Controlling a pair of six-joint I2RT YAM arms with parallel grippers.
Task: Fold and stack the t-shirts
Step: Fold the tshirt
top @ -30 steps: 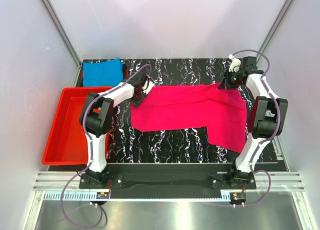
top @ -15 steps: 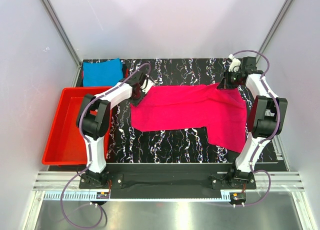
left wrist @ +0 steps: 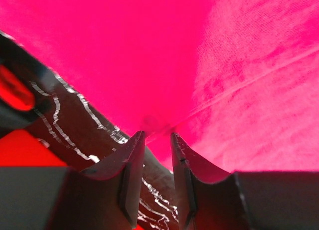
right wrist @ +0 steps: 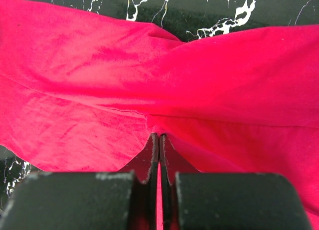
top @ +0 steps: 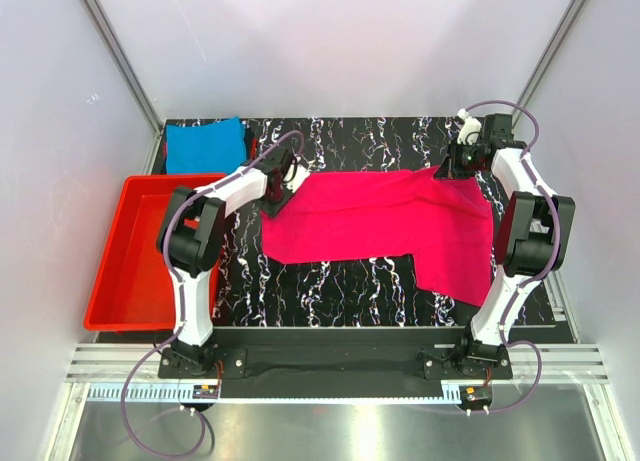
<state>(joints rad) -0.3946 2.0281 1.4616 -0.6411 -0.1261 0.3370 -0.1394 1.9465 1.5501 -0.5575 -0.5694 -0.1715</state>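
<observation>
**Bench stock: 2 shirts, 1 tray, 2 arms**

1. Table (top: 340,281): black top w/ white marble veining. Both arm bases bolted at its near edge.

2. Red tray (top: 112,281): rigid plastic, near-left side, next to the L arm. Nothing seen inside. Also shows as a red patch low-left in the L wrist view.

3. Pink t-shirt (top: 390,221): magenta, lying flat across mid-table from centre-left to the R side. Wide band w/ one flap running toward the near-right edge. Soft creases in the cloth; a seam line shows in the L wrist view. Well apart from the tray.

4. Left gripper (left wrist: 153,137): at the shirt's far-left corner. Jaws parted by a narrow gap, w/ cloth edge and marbled table visible between them. The cloth comes to a point just at the tips and is not clamped.

5. Right gripper (right wrist: 158,137): at the shirt's far-right corner. Jaws pressed nearly together w/ a thin sliver of pink cloth pinched between them. Fabric gathers into folds at the tips.

6. Turquoise t-shirt (top: 205,144): far-left corner of the table, just beyond the tray. Compact, roughly square shape, looks folded. Apart from the pink shirt, untouched by either arm.
</observation>
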